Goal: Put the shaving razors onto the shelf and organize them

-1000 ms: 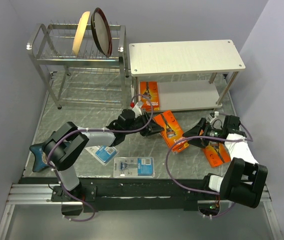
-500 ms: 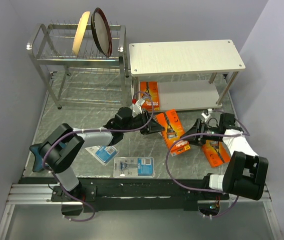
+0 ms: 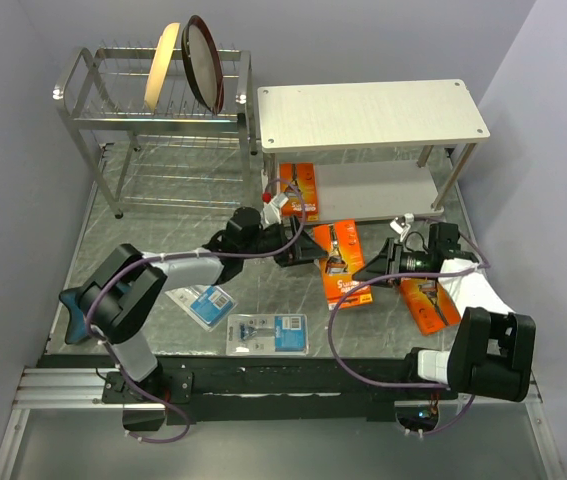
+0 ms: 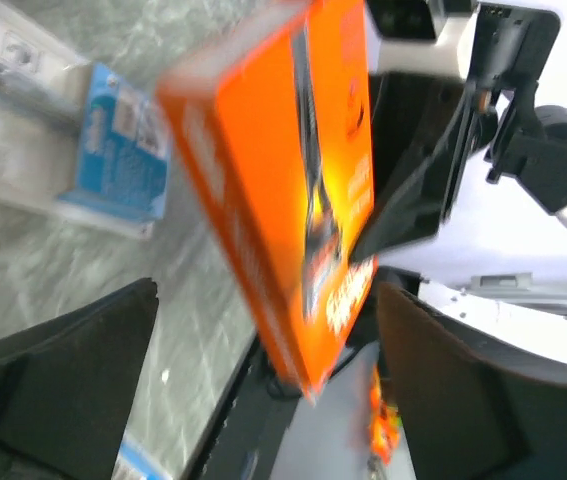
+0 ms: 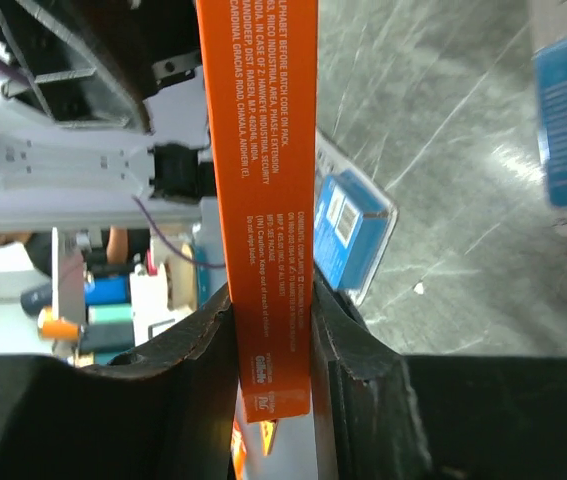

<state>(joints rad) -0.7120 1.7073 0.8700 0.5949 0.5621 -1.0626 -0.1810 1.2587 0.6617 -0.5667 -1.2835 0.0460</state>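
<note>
Top view: the held orange razor pack is between the two grippers, in front of the white shelf and not on it. Its long axis runs far-to-near, with the near end swung slightly right. The broad printed face is turned up toward the camera. The right gripper meets its right side and the left gripper sits at its left side. Grip detail is not resolvable from this view.

Right wrist view: same pack seen edge-on, a narrow printed strip running straight up the frame. The right gripper is clamped on it, with the fingers pressed against both card faces and no gap.

Left wrist view (blurred): the left gripper is spread wide. Its dark fingers stand either side of the pack with space on both sides, and no contact is visible. The pack is tilted, orange face toward this camera.

Other packs:
- The second orange razor pack lies on the shelf's lower board at the left end, long axis far-to-near.
- The third orange razor pack lies flat on the table, partly under the right arm.
- The angled blue razor pack lies on the table near the left arm.
- The clear-fronted blue razor pack lies just beside the table's near edge, long axis left-right.
</note>
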